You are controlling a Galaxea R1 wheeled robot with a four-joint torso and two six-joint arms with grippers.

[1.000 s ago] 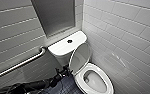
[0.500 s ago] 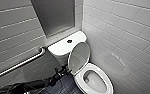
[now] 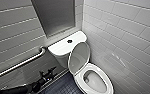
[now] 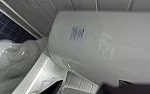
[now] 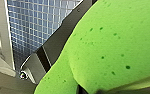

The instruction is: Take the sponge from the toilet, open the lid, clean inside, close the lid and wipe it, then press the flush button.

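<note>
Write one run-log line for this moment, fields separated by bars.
lid: open, upright | sponge: gripped by right gripper | left gripper: low, beside tank | flush button: untouched

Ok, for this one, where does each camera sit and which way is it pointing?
Head view: high on the robot, facing forward and down at the toilet, its lid raised. The left arm and left gripper come in from the lower left.
Left wrist view: low on the left arm, close to the toilet's white side with its sticker; dark jaws at the edge.
Right wrist view: on the right arm, facing the small-tiled floor past the sponge; a dark robot plate shows.
Shared: head and left wrist views both see the toilet.
</note>
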